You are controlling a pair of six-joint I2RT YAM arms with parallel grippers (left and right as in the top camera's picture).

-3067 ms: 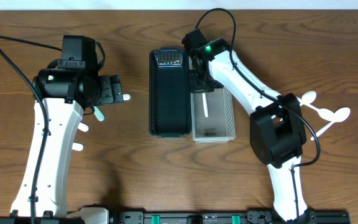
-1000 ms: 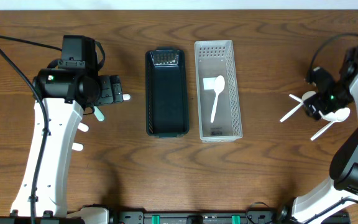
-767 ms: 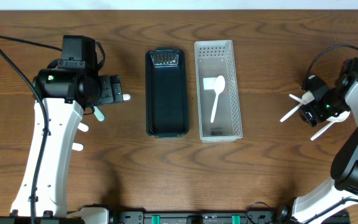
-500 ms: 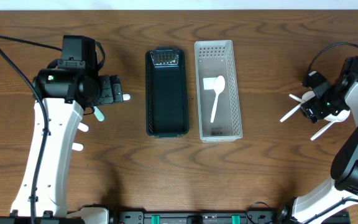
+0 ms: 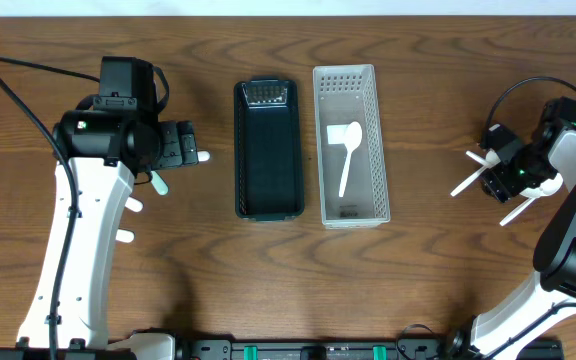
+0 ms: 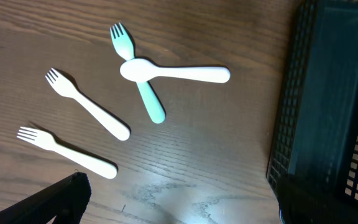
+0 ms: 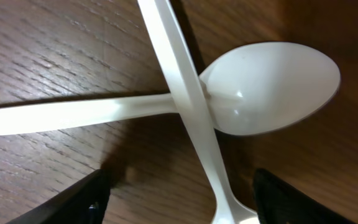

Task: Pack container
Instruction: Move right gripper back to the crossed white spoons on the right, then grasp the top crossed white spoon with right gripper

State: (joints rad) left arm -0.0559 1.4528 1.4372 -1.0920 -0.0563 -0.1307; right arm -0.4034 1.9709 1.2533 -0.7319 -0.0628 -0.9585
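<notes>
A black container [image 5: 268,150] and a white slotted basket [image 5: 378,150] stand side by side mid-table; one white spoon [image 5: 346,150] lies in the basket. At the far right my right gripper [image 5: 497,168] hangs low over crossed white spoons [image 5: 465,180]. In the right wrist view a spoon [image 7: 272,87] lies sideways and a second utensil's handle [image 7: 185,93] crosses it, running down between the open fingers [image 7: 73,199] of the right gripper [image 7: 182,208]. My left gripper [image 5: 183,148] is open and holds nothing [image 6: 179,211].
Under the left arm lie a teal fork [image 6: 138,84], a white spoon [image 6: 173,73] across it, and two white forks [image 6: 89,102] [image 6: 67,152]. The black container's mesh wall [image 6: 328,93] stands just right of them. Another white utensil [image 5: 517,210] lies by the right gripper.
My right arm left the white basket, where a spoon now lies, and swung to the far right. Over the last second it settled onto the crossed spoons, jaws narrowing. The left arm stayed still.
</notes>
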